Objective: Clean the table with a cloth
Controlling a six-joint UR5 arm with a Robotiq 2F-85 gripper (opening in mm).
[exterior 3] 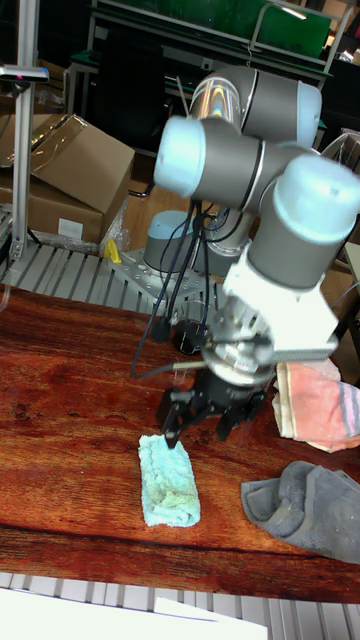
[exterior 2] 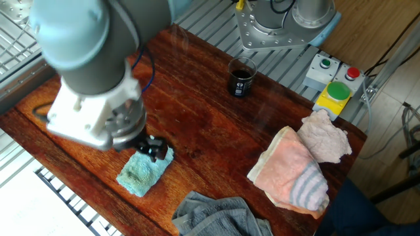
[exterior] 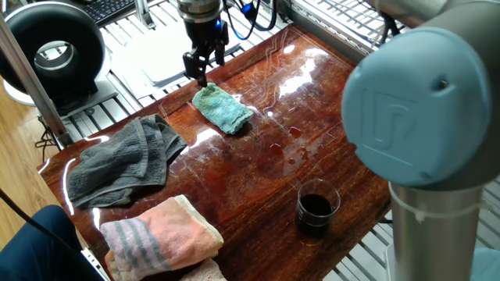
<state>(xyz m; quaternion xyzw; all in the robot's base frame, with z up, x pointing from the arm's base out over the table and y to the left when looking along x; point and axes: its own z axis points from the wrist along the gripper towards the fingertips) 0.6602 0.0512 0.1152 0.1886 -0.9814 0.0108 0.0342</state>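
Claw (exterior 3: 198, 425) hangs released over the cloth's (exterior 3: 168, 483) end on the surface (exterior 3: 70, 400). The tall view shows its spread fingers; the other views show them too. Grey towel (exterior: 121, 160) lies near.

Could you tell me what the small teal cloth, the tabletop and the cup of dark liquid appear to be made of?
The cloth looks like looped terry fabric: fuzzy and soft-edged. The table looks like glossy reddish-brown wood or wood-look laminate, with visible grain and bright reflections. The cup looks like clear glass or plastic, since the dark liquid shows through.

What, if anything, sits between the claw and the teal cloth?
Nothing visible. The open claw hangs well above the cloth's far end, with only air in between. The grey towel and the glass lie off to the sides.
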